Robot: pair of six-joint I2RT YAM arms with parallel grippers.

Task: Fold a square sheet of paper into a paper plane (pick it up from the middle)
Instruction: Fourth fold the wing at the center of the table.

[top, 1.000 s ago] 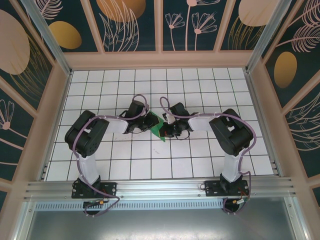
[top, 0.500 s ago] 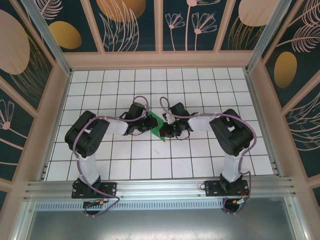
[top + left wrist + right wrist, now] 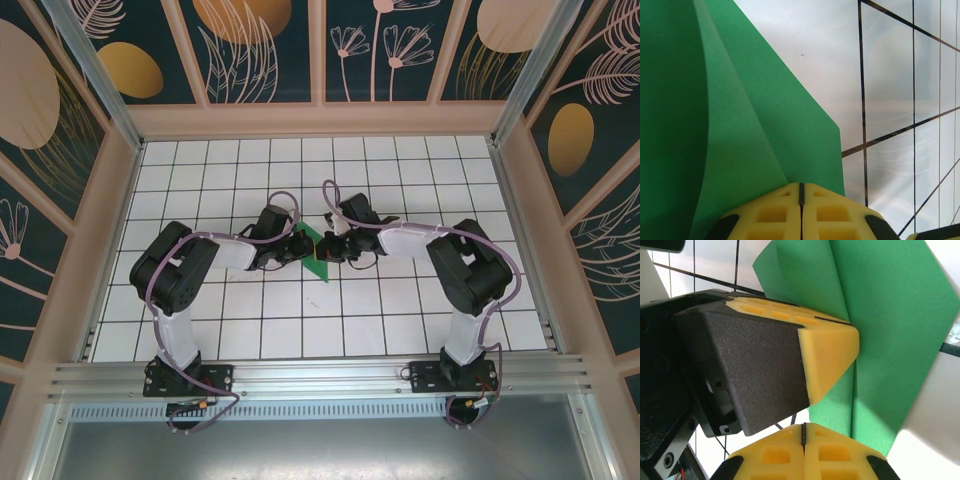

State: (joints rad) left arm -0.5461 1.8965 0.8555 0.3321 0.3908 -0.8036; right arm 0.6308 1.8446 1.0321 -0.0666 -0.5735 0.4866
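Note:
The green sheet of paper (image 3: 316,258), folded into a small creased wedge, sits at mid-table between my two grippers. My left gripper (image 3: 303,247) reaches it from the left. In the left wrist view its jaws (image 3: 801,186) are shut, and the paper (image 3: 740,100) fans out from their tips along a crease. My right gripper (image 3: 333,250) faces it from the right. Its jaws (image 3: 803,426) are shut just left of the paper's (image 3: 890,315) near edge, with no green in the slit. The left gripper's yellow fingers (image 3: 832,350) lie across the paper there.
The floor is white tile with a black grid (image 3: 400,320). Patterned walls on a wooden frame (image 3: 320,120) close in the back and sides. The metal rail (image 3: 320,378) carrying both arm bases runs along the near edge.
The left jaws have closed the last bit onto the paper. The right gripper, still shut, has moved a little toward the back. The paper looks about as long as before from above.

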